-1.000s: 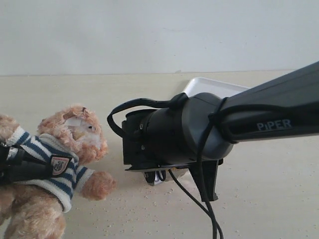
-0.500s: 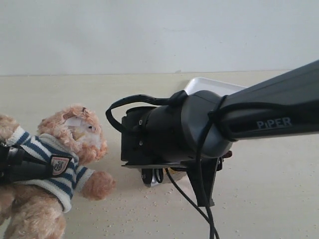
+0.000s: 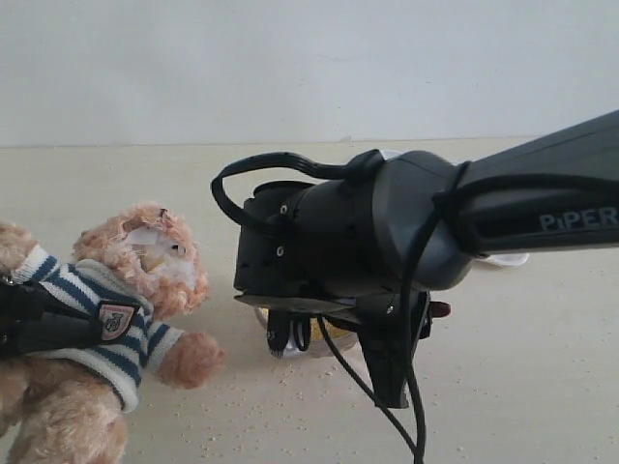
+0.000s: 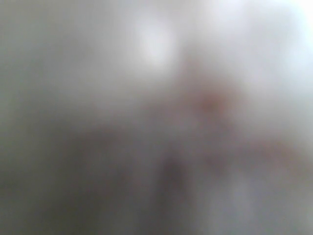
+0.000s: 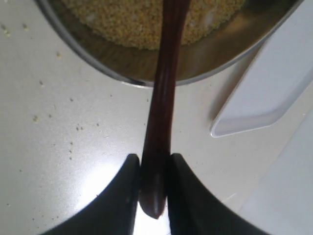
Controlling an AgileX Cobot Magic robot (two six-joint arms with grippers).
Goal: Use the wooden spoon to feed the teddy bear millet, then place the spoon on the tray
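Observation:
The teddy bear [image 3: 135, 290] leans at the left in its striped shirt. My left gripper [image 3: 39, 329] lies black across its body, shut on it; the left wrist view is all blur. The right gripper [image 5: 155, 161] is shut on the handle end of the dark wooden spoon [image 5: 164, 88], whose stem runs over the rim of the metal bowl [image 5: 215, 54] to the millet [image 5: 127, 19]; the spoon's bowl is out of view. In the exterior view the right gripper [image 3: 285, 333] hangs just to the right of the metal bowl [image 3: 324, 343]. The white tray [image 5: 274, 93] lies beside the bowl.
The bulky right arm [image 3: 387, 242] fills the middle of the exterior view and hides most of the tray [image 3: 503, 259]. Stray grains [image 3: 261, 406] dot the pale table in front of the bowl. A plain wall stands behind the table.
The right arm's wrist has risen a little and now covers more of the tray, while a bit more of the bowl shows beneath it. The bear and left gripper have stayed put.

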